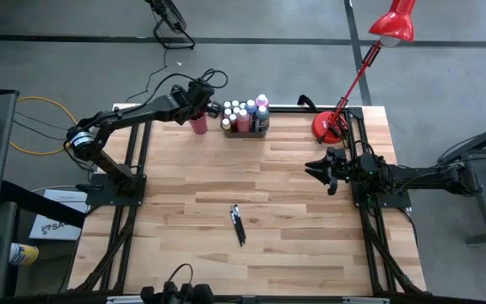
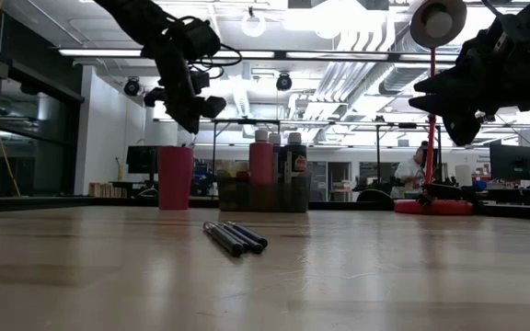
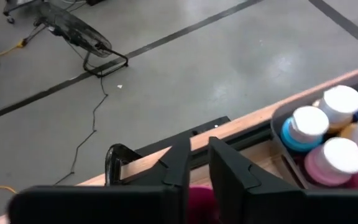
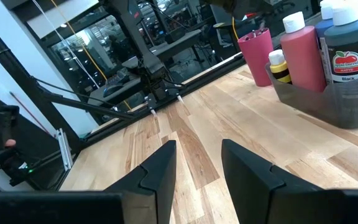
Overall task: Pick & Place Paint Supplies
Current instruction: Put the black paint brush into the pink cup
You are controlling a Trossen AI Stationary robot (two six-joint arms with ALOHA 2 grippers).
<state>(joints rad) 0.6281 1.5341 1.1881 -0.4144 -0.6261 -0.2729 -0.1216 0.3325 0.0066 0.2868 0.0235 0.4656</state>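
Thin dark-handled paintbrushes (image 1: 238,225) lie bundled mid-table. Capped paint bottles (image 1: 245,114) fill the grey rectangular tray (image 1: 262,132) at the far edge. The left gripper (image 1: 202,107) hovers over the red cylindrical cup (image 1: 198,124), fingers slightly apart, empty. The right gripper (image 1: 314,169) hangs parted, empty, above the pale wooden table (image 1: 294,236).

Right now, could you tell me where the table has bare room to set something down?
The widest bare wood lies between the paintbrushes and the tray, and all along the near edge. The far edge is crowded: red cup under the left end effector, the tray of paint bottles, and the lamp base.
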